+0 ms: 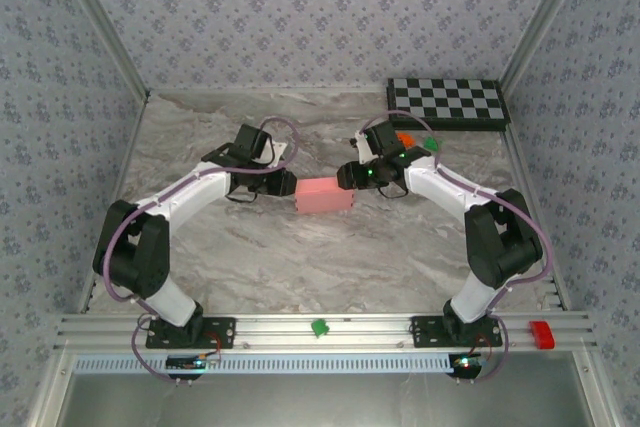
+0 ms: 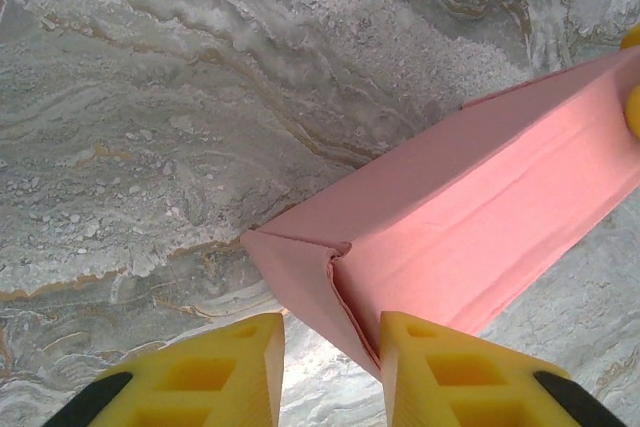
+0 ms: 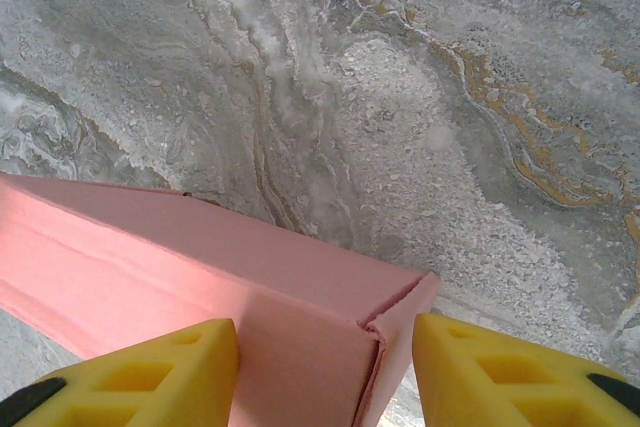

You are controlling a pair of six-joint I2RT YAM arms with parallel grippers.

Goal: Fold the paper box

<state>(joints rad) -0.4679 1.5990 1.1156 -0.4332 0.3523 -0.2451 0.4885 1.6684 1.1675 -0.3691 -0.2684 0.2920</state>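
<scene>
The left gripper stood with its jaws parted, one end of the paper box lying just ahead of and between them, against one yellow finger and clear of the other. The right gripper had its jaws apart astride the opposite end of the paper box. Well beyond that gripper a checkerboard lay on the marble table.
</scene>
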